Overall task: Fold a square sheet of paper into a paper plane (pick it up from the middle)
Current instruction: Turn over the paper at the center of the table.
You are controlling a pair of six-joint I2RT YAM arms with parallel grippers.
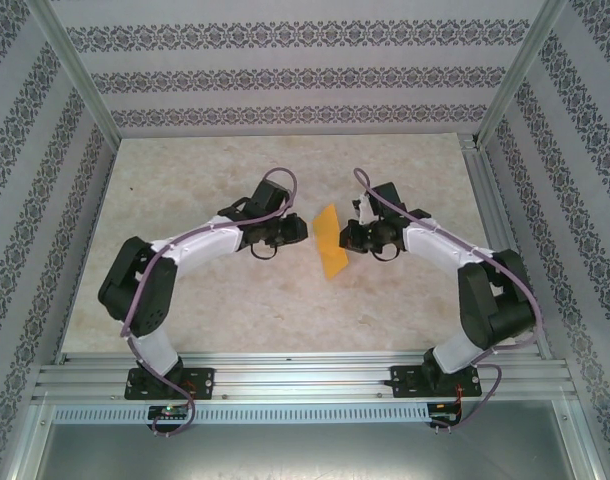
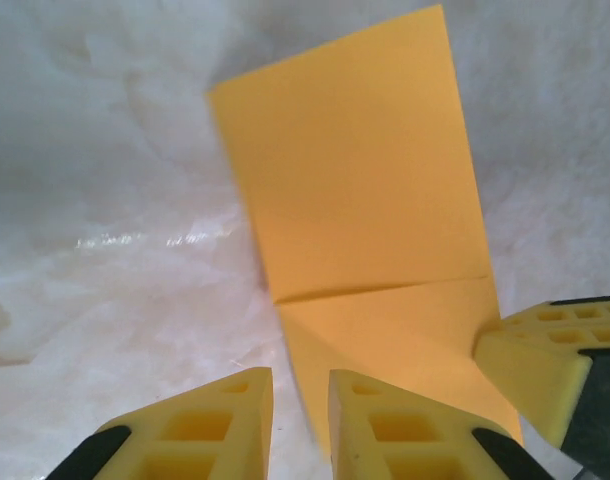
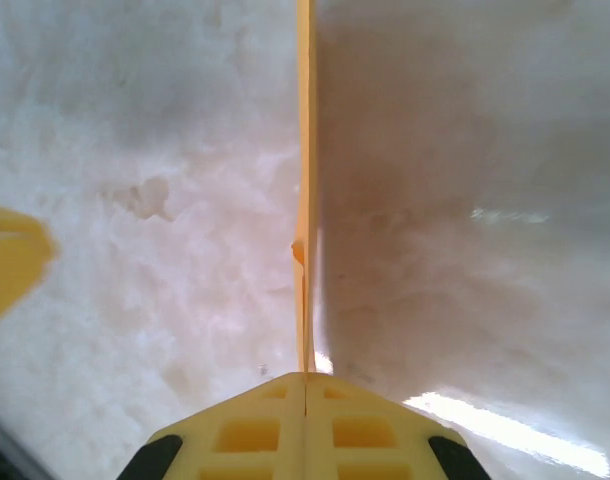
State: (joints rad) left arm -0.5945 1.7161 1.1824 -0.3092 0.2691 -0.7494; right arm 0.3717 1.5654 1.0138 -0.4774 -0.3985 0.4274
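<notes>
The square sheet of paper [image 1: 330, 243] is open and orange-yellow and hangs upright over the table between the two arms. My right gripper [image 3: 305, 378] is shut on its near edge, and in that wrist view the paper [image 3: 305, 150] stands edge-on. My left gripper [image 2: 301, 420] is open by a narrow gap with nothing between its fingers. The paper [image 2: 360, 200], with a crease across it, hangs just beyond the left gripper's right finger. In the top view the left gripper [image 1: 297, 232] is just left of the sheet and the right gripper [image 1: 347, 238] just right of it.
The table [image 1: 185, 190] is pale marbled stone, walled by patterned panels with metal posts at the back corners. A metal rail [image 1: 305, 375] carries both arm bases at the near edge. The right gripper's yellow fingers [image 2: 545, 360] show in the left wrist view.
</notes>
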